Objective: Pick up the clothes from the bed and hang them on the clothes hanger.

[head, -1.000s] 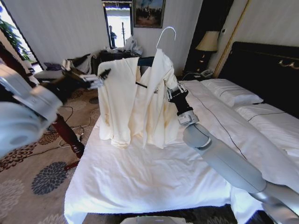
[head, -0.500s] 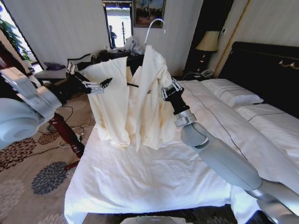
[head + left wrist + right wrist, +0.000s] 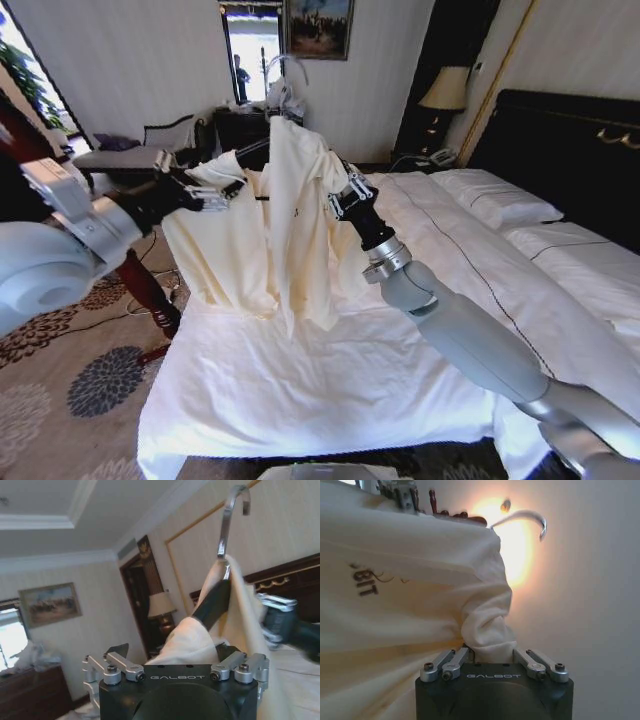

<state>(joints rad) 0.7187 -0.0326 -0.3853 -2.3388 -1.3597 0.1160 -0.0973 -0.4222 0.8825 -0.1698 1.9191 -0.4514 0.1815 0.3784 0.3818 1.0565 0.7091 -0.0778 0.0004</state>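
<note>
The cream clothes [image 3: 265, 230] hang draped over the dark clothes hanger [image 3: 252, 150], held up above the foot half of the bed [image 3: 300, 390]. Its silver hook [image 3: 285, 66] points up toward the far wall. My left gripper [image 3: 222, 192] is open around the garment's left shoulder, where cloth [image 3: 192, 640] and the dark hanger arm [image 3: 212, 602] rise from between its fingers. At the other shoulder my right gripper [image 3: 338, 200] is shut on a bunched fold of cloth [image 3: 487, 640]. The hook [image 3: 525, 517] curves above that fold.
A reddish-brown wooden post [image 3: 140, 282] stands on the patterned carpet left of the bed. A dark dresser [image 3: 240, 125] and a chair are by the far wall. Pillows [image 3: 495, 195], a dark headboard [image 3: 570, 150] and a lit lamp [image 3: 445, 90] are at the right.
My right arm has carried the hanger and garment to the left. The hook has swung left, and the garment has turned more side-on.
</note>
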